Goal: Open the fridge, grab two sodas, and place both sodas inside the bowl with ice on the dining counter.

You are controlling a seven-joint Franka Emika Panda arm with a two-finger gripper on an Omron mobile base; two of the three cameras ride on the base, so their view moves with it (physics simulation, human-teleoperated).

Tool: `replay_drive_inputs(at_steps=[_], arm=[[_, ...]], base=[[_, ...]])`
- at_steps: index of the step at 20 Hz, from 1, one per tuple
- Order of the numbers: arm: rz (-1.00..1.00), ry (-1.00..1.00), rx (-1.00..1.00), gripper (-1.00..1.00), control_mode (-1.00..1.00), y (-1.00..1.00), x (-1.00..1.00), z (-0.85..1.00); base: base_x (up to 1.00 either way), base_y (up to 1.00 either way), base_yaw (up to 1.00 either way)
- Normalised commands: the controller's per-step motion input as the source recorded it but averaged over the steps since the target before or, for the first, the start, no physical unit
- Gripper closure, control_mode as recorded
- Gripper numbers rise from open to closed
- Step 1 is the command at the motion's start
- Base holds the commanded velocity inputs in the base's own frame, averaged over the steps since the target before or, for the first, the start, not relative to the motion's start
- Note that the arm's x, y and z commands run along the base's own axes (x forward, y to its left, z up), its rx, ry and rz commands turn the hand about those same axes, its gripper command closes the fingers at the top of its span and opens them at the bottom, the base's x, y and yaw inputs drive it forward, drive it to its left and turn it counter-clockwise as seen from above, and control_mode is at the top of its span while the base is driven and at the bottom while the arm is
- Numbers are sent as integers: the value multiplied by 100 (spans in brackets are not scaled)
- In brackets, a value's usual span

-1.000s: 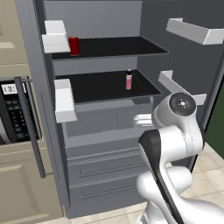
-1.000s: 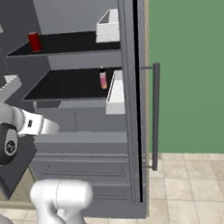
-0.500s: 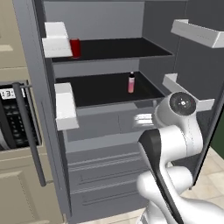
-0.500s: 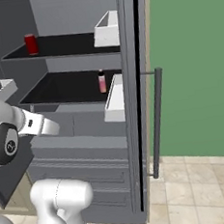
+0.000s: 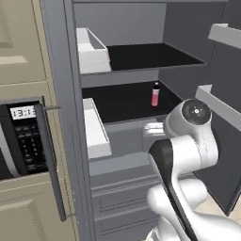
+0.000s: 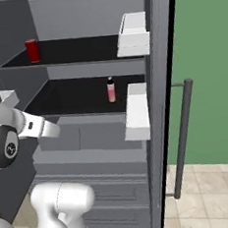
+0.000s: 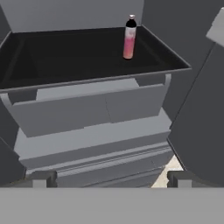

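Note:
The grey fridge (image 5: 123,175) stands with both doors swung open. One red soda (image 6: 32,50) with a dark top stands at the left of the upper black shelf. My gripper (image 6: 57,131) hovers low in front of the fridge's crisper drawers (image 7: 87,111), below the lower shelf and well under the soda. In the hand view my gripper (image 7: 109,180) is open, its fingertips (image 7: 41,179) wide apart with nothing between them. The bowl and the dining counter are out of view.
A small pink bottle (image 7: 130,37) with a black cap stands on the lower shelf (image 6: 80,97). White door bins (image 5: 93,52) (image 6: 137,111) jut from both open doors. A beige cabinet with a microwave (image 5: 21,139) sits left; a green wall (image 6: 209,52) is right.
The whole picture has shifted and grown: the base has driven closer to the fridge. In the left base view the soda has passed behind the left door bin. The arm keeps its pose.

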Motion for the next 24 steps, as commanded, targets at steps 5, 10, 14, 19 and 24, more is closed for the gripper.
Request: replay_drive_inputs(at_steps=[5, 10, 14, 19, 24], arm=[[0, 0, 0, -100, 100, 0, 0, 0], [0, 0, 0, -100, 100, 0, 0, 0], [0, 0, 0, -100, 100, 0, 0, 0], [0, 0, 1, -100, -100, -2, 14, 0], [3, -5, 7, -100, -100, -20, 64, -19]], base=[[63, -13, -1], [52, -37, 0], [61, -26, 0], [56, -12, 2], [0, 0, 0]])
